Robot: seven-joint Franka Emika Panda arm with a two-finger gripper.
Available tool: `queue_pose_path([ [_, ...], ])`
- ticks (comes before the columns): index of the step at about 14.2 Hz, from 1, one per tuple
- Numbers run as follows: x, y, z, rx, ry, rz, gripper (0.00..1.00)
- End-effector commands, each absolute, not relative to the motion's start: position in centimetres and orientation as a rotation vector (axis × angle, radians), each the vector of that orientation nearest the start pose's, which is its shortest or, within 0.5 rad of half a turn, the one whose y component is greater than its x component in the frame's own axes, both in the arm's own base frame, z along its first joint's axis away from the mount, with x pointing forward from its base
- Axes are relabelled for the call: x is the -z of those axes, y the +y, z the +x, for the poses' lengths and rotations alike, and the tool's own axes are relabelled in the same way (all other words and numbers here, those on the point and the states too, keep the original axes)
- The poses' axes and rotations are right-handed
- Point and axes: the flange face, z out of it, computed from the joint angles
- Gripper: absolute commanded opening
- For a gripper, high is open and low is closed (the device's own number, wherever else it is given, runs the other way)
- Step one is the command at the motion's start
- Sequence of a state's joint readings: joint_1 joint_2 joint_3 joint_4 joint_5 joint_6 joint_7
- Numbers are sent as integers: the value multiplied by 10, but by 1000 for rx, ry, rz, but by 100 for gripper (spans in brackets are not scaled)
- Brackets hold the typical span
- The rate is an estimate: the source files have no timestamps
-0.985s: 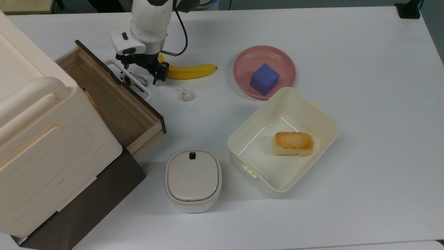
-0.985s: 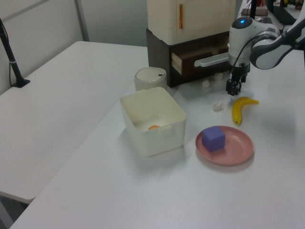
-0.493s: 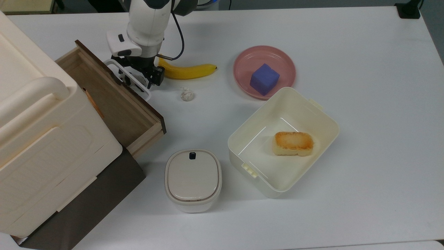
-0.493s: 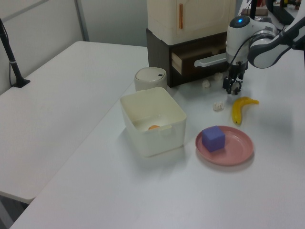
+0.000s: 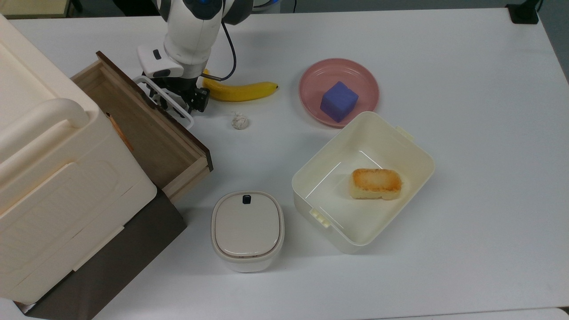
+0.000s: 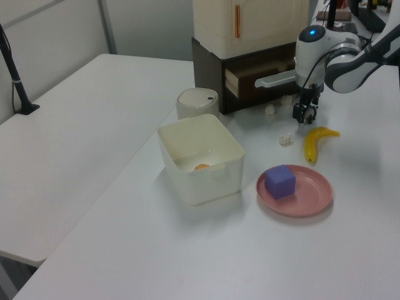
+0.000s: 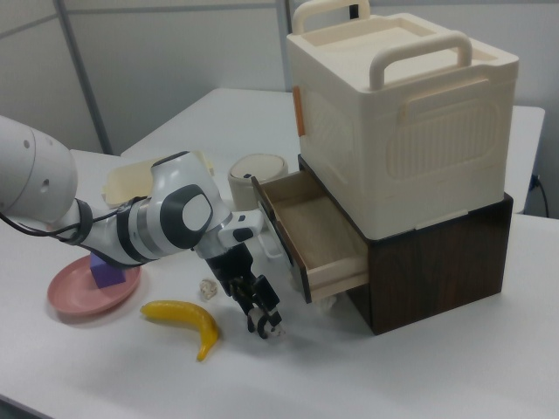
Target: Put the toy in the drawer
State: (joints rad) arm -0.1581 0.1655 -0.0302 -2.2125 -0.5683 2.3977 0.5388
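The gripper [image 7: 265, 321] is down at the tabletop [image 5: 444, 66] just in front of the open drawer [image 5: 142, 133], beside its white handle [image 5: 180, 111]. In the right view the fingers [image 7: 254, 318] are around the toy [image 7: 274, 331], a small white piece with dark patches at their tips, low over the tabletop; whether it is lifted clear I cannot tell. The drawer is pulled out below the cream box [image 5: 44, 155]. The banana [image 5: 242, 91] lies just beside the gripper, and the paper ball [image 5: 240, 121] sits near it on the top view's right. Farther to the top view's right are a purple cube [image 5: 339, 101] on a pink plate [image 5: 311, 84] and a cream tub [image 5: 418, 155] holding a bread piece [image 5: 376, 183]. A lidded pot [image 5: 247, 230] stands near the drawer's corner.
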Motion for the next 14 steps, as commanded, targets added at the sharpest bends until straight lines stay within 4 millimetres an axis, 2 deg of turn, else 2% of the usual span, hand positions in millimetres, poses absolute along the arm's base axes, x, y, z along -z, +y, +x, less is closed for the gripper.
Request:
queue_pose_path([
  [1, -303, -109, 540, 187, 544, -3486, 85],
  [2, -304, -109, 540, 189, 540, -3485, 58],
  [3, -304, -109, 540, 190, 543, -3485, 41],
  [6, -305, -108, 540, 193, 542, -3485, 38],
  [11, -330, -93, 543, 268, 529, -3476, 36],
  [14, -331, -90, 543, 272, 522, -3476, 32],
])
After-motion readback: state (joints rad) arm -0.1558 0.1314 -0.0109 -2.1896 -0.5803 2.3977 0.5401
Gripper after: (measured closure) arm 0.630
